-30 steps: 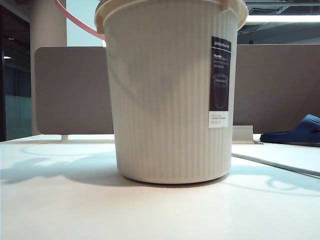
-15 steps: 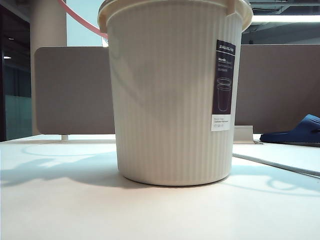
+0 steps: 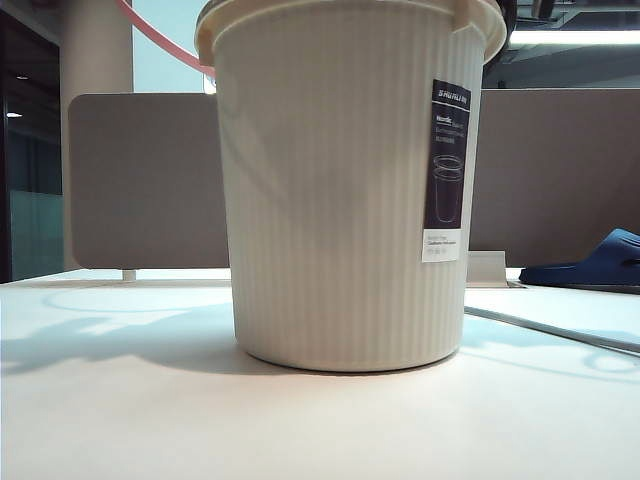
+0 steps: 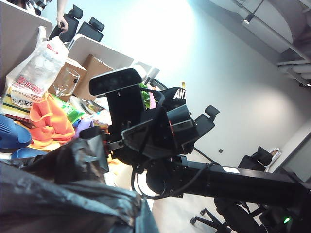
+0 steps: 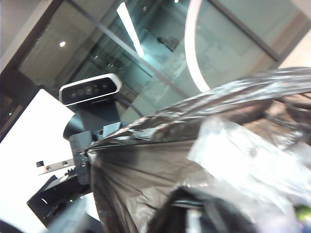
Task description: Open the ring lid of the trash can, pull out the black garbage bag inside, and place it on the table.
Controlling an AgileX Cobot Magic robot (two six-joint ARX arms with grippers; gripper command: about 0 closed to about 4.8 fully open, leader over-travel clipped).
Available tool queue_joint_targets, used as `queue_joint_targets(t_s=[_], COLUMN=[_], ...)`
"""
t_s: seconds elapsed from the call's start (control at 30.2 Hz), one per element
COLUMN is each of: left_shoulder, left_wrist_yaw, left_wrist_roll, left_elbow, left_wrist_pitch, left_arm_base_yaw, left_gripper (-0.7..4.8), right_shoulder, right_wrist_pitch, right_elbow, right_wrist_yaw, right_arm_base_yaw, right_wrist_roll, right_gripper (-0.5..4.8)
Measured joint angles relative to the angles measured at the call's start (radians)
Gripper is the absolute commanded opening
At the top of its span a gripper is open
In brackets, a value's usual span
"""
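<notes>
Trash can point(image 3: 345, 190) seen shifted slightly right on table point(image 3: 120, 420), now settled. Ring lid point(image 3: 160, 40) raised behind rim. Black garbage bag point(image 5: 160, 170) stretched between grippers: left gripper point(image 4: 95, 150) clamped on bag; right gripper's finger state cannot be told. Extraction judged underway.

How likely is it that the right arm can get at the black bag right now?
Probably yes. The black garbage bag fills the right wrist view, right by the right gripper, with nothing between; the ring lid stands raised. The left gripper, at the bag's edge, seems to grip it.

Grey-brown partition panel point(image 3: 145, 180) behind, ceiling strip light point(image 3: 575, 36) lit (upper right), office chairs point(image 4: 82, 22) beyond.
</notes>
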Motion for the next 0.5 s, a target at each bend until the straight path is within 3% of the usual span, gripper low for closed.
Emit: queue_joint_targets(t_s=[0.1,0.17,0.33,0.5], left_shoulder=[0.0,0.0,0.0,0.0], left_wrist_yaw=[0.003,0.003,0.013,0.03], left_wrist_roll=[0.007,0.015,0.02,0.02], left_elbow=[0.0,0.0,0.0,0.0], left_wrist_pitch=[0.0,-0.009,-0.019,-0.03], left_arm_base_yaw=[0.008,0.011,0.043,0.082], left_gripper=[-0.06,-0.06,-0.06,-0.06], right_shoulder=[0.0,0.0,0.0,0.0], right_wrist_pitch=[-0.019,-0.025,-0.029,-0.029], right_elbow=[0.0,0.0,0.0,0.0], right_wrist_yaw=[-0.043,-0.075,-0.101,-0.14], right_arm_base_yaw=[-0.019,-0.019,-0.043,-0.14], right_wrist_roll=[0.001,0.003,0.007,0.027], right_gripper=[2.9,3.37,3.39,3.39])
